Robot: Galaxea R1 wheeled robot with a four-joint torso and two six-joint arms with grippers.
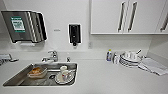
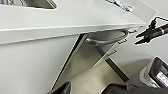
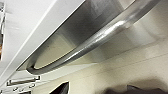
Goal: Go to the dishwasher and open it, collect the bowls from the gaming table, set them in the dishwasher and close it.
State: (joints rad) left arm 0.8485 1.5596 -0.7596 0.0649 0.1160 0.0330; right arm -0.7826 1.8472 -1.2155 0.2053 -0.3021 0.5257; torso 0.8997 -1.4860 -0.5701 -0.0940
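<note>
Dishwasher (image 2: 82, 57) under the counter edge (image 2: 62, 25), steel front up. Opening step in hand: right gripper (image 2: 136, 40), jaws apart, near the curved handle (image 2: 107, 40), not touching. Probably calls for closing on the bar, then pulling outward. Left gripper (image 2: 86, 90): jaws apart, empty.

A sink (image 1: 15, 79) held a mug (image 1: 65, 74) and container (image 1: 37, 72); plates (image 1: 130, 60) and a bottle (image 1: 109, 55) sat on the counter (image 1: 105, 77).

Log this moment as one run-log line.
place: kitchen counter at sink | dishwasher: steel front, handle close to right wrist camera | bowls: none aboard
</note>
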